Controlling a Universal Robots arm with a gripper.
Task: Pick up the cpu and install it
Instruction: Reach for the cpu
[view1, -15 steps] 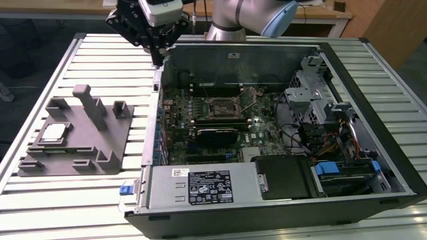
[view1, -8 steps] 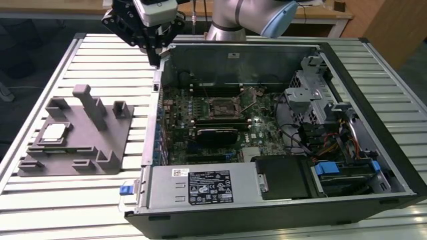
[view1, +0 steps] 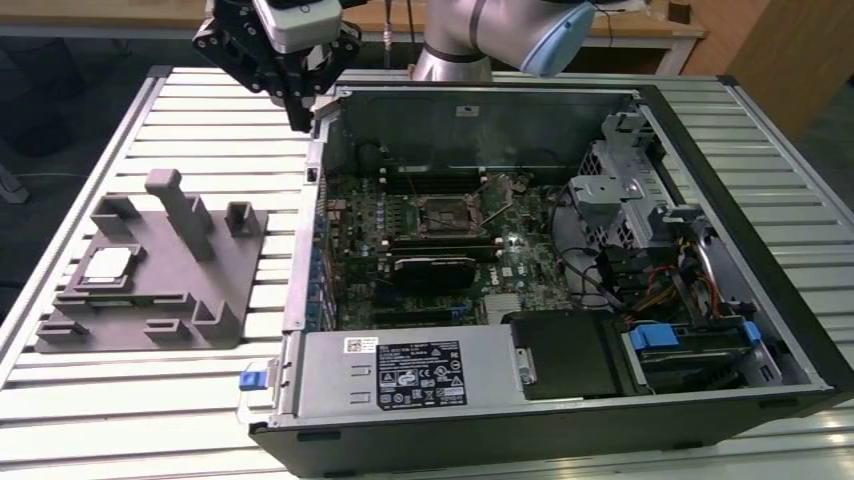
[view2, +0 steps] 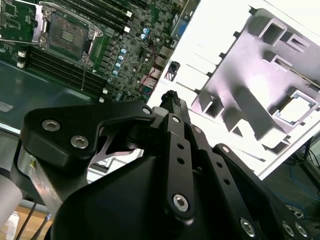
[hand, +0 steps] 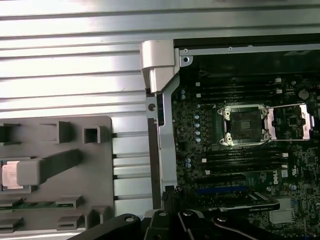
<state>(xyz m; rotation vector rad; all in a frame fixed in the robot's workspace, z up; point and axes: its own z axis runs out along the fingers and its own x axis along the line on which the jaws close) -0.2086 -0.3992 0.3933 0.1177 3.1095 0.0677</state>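
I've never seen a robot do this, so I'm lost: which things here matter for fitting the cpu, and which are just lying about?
Part of the job: the cpu, the grey tray holding it, the socket, the gripper.
Just there: the power supply, the drive cage, the cables.

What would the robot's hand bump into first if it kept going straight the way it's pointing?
Probably the top edge of the computer case wall, right below the hand in the exterior view. Depth is unclear, so it might miss and reach the slatted table beside it.
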